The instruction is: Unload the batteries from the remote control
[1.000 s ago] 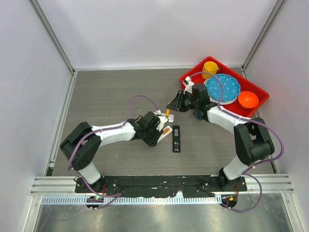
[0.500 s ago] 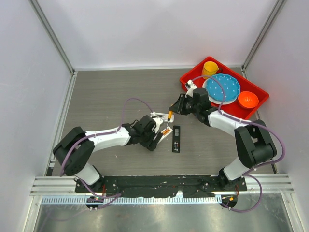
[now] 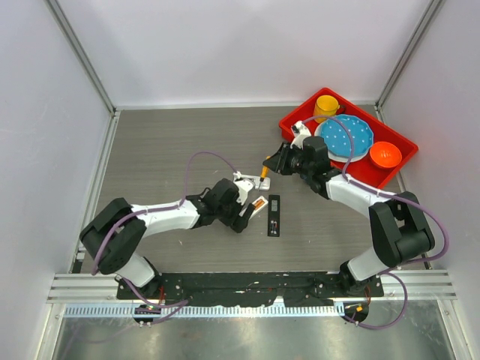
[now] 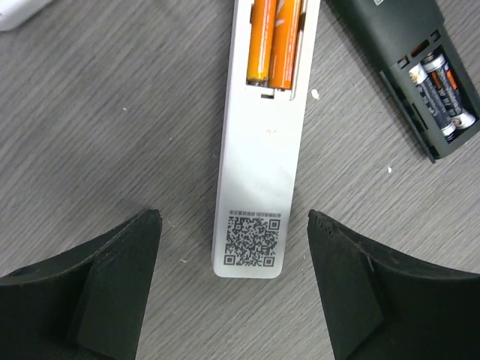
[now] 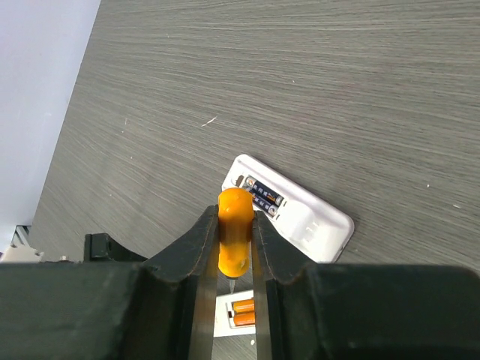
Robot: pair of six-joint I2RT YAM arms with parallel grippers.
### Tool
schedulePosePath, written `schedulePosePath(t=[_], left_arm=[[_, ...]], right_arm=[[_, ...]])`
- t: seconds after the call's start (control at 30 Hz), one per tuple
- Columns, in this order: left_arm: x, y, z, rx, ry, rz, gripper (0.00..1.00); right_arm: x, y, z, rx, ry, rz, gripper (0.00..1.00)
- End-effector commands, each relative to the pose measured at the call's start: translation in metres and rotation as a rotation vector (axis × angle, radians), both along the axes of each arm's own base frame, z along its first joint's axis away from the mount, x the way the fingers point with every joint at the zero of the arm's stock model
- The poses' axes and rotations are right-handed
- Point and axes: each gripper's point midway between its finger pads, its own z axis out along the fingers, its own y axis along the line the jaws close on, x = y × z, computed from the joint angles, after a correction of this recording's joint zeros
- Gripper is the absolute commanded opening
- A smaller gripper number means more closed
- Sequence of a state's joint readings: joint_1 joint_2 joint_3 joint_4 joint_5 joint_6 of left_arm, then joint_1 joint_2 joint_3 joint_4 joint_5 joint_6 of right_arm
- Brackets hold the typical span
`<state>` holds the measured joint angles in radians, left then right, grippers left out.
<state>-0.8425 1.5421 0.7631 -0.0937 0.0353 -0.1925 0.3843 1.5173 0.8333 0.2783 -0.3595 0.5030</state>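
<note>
A white remote control [image 4: 259,157] lies face down with two orange batteries [image 4: 274,41] in its uncovered bay. My left gripper [image 4: 234,225] is open, its fingers [image 4: 112,277] on either side of the remote's QR-code end without touching it. A black remote [image 4: 405,45] beside it holds two dark batteries [image 4: 444,90]. My right gripper [image 5: 235,221] is shut on an orange-handled screwdriver [image 5: 234,240], tip down, above a second white remote [image 5: 300,214] that holds dark batteries [image 5: 262,196]. From above, the left gripper [image 3: 246,205] and the right gripper [image 3: 268,166] are close together.
A red tray [image 3: 300,112] at the back right holds a yellow cup [image 3: 326,105], a blue plate [image 3: 345,137] and an orange bowl [image 3: 385,154]. Grey walls enclose the table on three sides.
My left gripper has opened wide and drawn back a little toward its base from the white remote. The right gripper, with the screwdriver, has shifted slightly.
</note>
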Motion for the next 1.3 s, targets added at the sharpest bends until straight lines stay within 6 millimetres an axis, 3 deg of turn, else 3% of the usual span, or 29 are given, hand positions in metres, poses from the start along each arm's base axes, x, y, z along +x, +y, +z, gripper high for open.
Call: schedulePosePath(t=[0.0, 0.13, 0.33, 0.67, 0.87, 1.07, 1.27], left_arm=[[0.000, -0.012, -0.006, -0.069, -0.011, -0.063, 0.82], [-0.003, -0.021, -0.006, -0.092, 0.012, -0.100, 0.82], [-0.002, -0.018, -0.004, -0.086, -0.002, -0.100, 0.80], [0.005, -0.010, -0.005, -0.045, -0.040, -0.050, 0.67], [0.003, -0.008, -0.010, 0.021, -0.077, -0.024, 0.61], [0.004, -0.010, -0.011, 0.036, -0.088, -0.019, 0.44], [0.003, -0.013, -0.011, 0.033, -0.082, -0.030, 0.40]], right_arm=[[0.006, 0.004, 0.034, 0.029, -0.115, -0.003, 0.01], [0.003, -0.001, 0.037, 0.008, -0.124, -0.017, 0.01], [-0.001, -0.009, 0.037, -0.026, -0.159, -0.042, 0.01], [-0.009, -0.017, 0.019, -0.038, -0.180, -0.070, 0.01], [-0.013, -0.023, 0.021, -0.019, -0.213, -0.096, 0.01], [-0.015, -0.023, 0.010, -0.032, -0.196, -0.092, 0.01], [-0.013, -0.019, 0.001, -0.046, -0.186, -0.079, 0.01]])
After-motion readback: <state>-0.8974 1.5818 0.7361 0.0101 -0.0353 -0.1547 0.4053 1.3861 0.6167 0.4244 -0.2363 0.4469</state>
